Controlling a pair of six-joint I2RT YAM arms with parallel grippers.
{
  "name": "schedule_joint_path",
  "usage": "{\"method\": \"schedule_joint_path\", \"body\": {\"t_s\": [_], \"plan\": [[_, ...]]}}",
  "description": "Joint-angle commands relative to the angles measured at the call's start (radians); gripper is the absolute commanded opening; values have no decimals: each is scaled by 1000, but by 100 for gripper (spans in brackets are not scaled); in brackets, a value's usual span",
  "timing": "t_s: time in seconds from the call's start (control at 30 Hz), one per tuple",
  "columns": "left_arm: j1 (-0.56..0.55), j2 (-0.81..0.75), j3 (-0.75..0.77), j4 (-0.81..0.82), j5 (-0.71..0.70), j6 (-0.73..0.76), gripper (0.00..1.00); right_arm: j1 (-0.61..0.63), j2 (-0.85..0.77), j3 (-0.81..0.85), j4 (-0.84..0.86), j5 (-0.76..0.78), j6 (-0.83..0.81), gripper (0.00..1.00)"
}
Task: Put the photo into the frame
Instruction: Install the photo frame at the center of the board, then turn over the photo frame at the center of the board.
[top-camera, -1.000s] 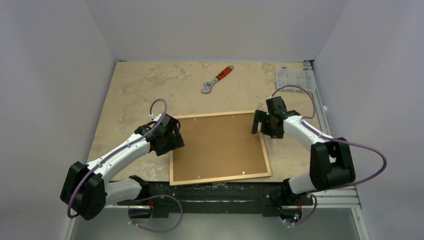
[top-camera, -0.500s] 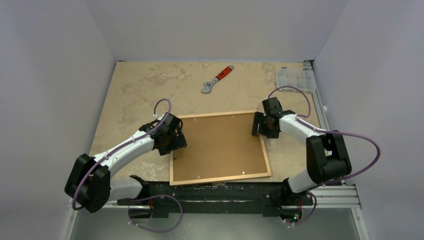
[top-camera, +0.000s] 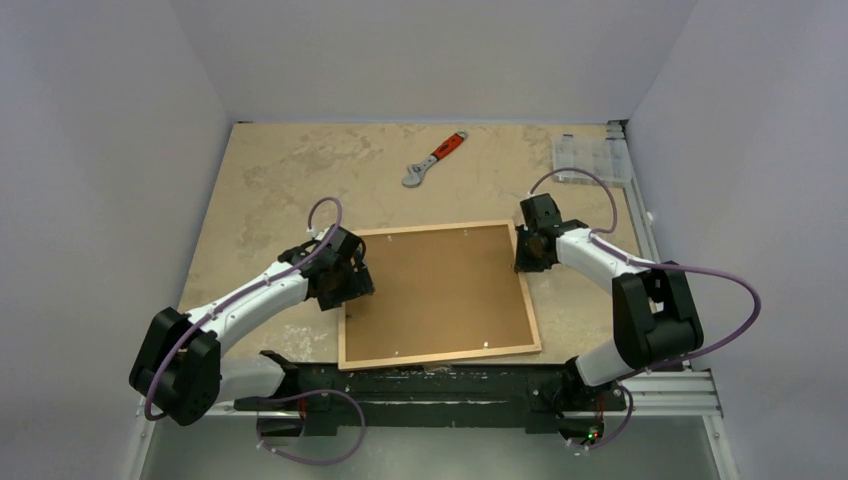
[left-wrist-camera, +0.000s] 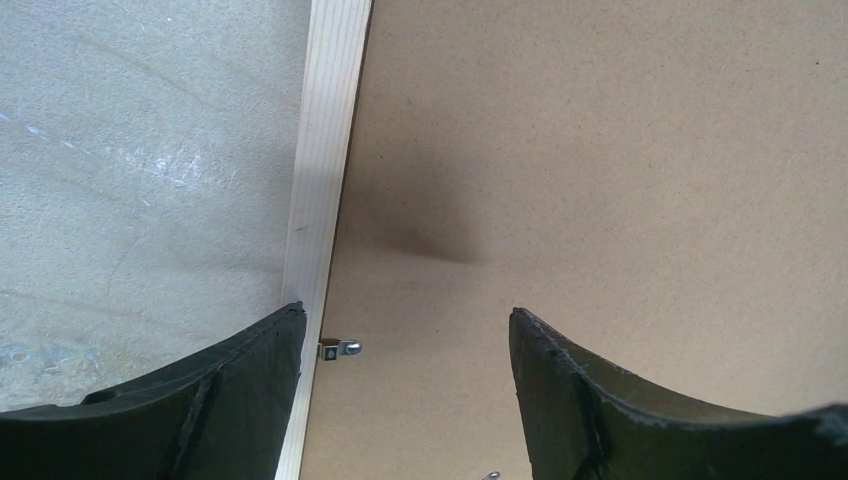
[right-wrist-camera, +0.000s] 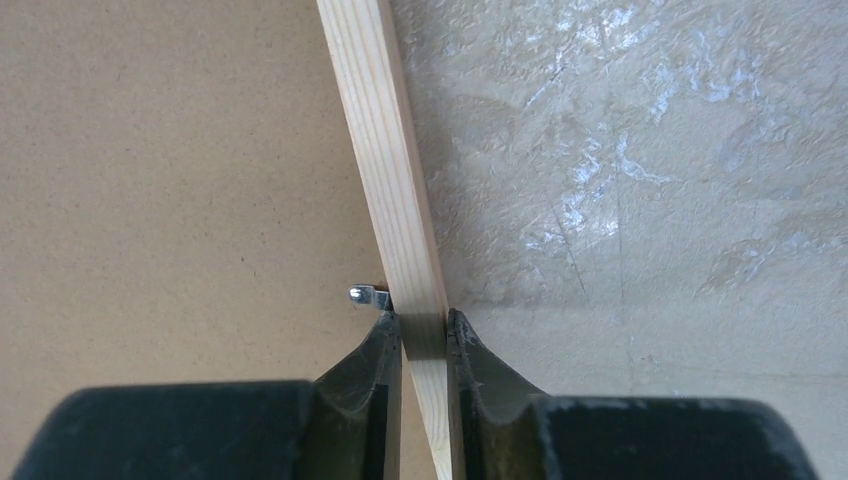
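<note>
Right jaws are clamped together on the right-hand wood strip of the frame (right-wrist-camera: 385, 150), one finger on the board side and one on the bench side, right beside a small metal tab (right-wrist-camera: 366, 295) that reaches from the strip onto the backing board (right-wrist-camera: 170, 180). Left jaws stand wide apart and hold nothing. They hang over the opposite strip (left-wrist-camera: 325, 150), with another tab (left-wrist-camera: 338, 348) between the fingers, just beside the outer one.

From above, the frame (top-camera: 527, 300) lies flat and face down near the arm bases, the brown board (top-camera: 435, 290) filling it. The photo is nowhere in view, and whether it lies under the board I cannot tell.

My reading is that the right side is steadying the frame so the left can work its tab. To do that well:
- keep the right grip firm but level, without levering the thin strip up off the bench (top-camera: 270, 180);
- lower the left jaws until one finger meets the tab's free end, not the wood;
- swing the tab gently, as it is small and easy to slip past.

A wrench (top-camera: 432, 160) and a clear plastic box (top-camera: 590, 158) lie well apart at the far side.
</note>
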Motion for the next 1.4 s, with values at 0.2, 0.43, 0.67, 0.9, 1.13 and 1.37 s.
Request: {"method": "schedule_joint_path", "body": {"t_s": [0.2,0.43,0.67,0.9,1.13,1.37], "plan": [[-4,-6,6,15,3,21,72,7,16,16,3,7,15,1],[-5,-5,10,15,10,24,72,5,-61,-7,8,-143,25,60],[-6,63,60,42,33,43,72,6,-119,-102,11,-224,32,74],[0,204,231,20,30,122,72,9,-88,-143,101,-341,91,74],[48,325,406,-73,3,209,72,46,-19,-49,120,-405,127,74],[56,190,400,-154,-66,249,73,112,-30,-5,85,-397,120,76]]}}
